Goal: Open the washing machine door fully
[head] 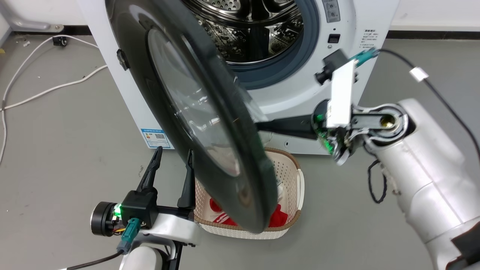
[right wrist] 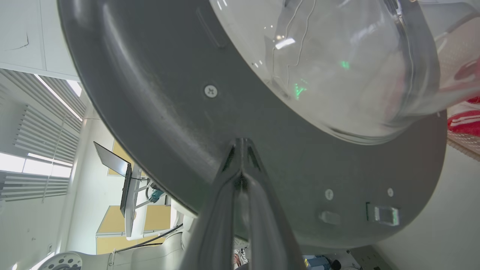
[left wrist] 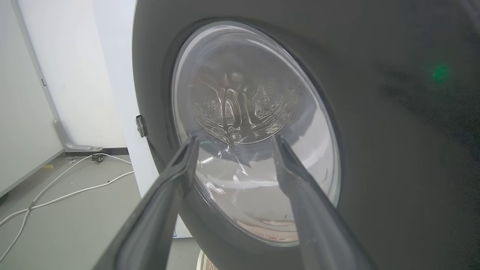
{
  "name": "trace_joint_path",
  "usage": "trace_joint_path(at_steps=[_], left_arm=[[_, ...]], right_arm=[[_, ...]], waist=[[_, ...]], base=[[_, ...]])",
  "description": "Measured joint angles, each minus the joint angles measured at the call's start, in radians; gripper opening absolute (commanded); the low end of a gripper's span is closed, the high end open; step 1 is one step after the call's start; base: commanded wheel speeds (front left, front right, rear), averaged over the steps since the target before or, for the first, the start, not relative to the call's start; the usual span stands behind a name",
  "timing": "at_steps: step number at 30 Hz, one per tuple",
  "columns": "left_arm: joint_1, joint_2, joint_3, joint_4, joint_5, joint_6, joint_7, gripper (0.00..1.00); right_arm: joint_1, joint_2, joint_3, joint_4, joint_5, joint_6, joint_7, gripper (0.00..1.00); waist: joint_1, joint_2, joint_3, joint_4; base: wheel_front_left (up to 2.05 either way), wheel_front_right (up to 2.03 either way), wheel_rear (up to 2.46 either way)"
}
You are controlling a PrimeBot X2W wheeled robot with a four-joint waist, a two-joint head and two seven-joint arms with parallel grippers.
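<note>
Two wrist cams split the washing machine door [head: 195, 112] between them. The left wrist view gets the outer side — glossy black ring round a clear window, w/ steel drum ribs warped through the glass. The right wrist view gets the inner side: grey face w/ screws, a latch tab near the rim, the glass bowl bulging out.

The head view alone gives the angle. The door is partly swung out from the washing machine [head: 292, 93], hinged at the left of its front. Its free rim hangs over a cream laundry basket [head: 290, 176] on the floor at the machine's lower front edge, red cloth [head: 279, 219] inside. The drum [head: 255, 30] and grey seal [head: 296, 56] stand exposed.

The left gripper [head: 174, 150] is spread wide and empty, just beside the outer face; contact can't be told. The right gripper [right wrist: 242, 141] is pinched together on nothing — tips at the door's inner face.
</note>
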Motion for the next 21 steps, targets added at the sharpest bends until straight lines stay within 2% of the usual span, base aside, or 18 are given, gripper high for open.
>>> trace_joint_path(at_steps=[10, 15, 21], left_arm=[[0.009, 0.0, -0.006, 0.004, 0.004, -0.005, 0.0, 1.0], [0.018, 0.0, -0.008, 0.005, 0.004, -0.004, 0.0, 1.0], [0.029, 0.0, -0.004, 0.001, 0.003, 0.0, 0.0, 1.0]], right_arm=[[0.079, 0.03, 0.036, -0.093, 0.016, 0.0, -0.022, 0.0], [0.132, 0.025, -0.015, -0.14, 0.008, 0.0, -0.178, 0.0], [0.291, -0.02, -0.136, -0.294, 0.01, 0.0, -0.394, 0.0]], waist=[[0.0, 0.0, -0.015, 0.017], [0.0, 0.0, -0.024, 0.018], [0.0001, 0.0, -0.032, 0.01]], base=[[0.0, 0.0, 0.0], [0.0, 0.0, 0.0], [0.0, 0.0, 0.0]])
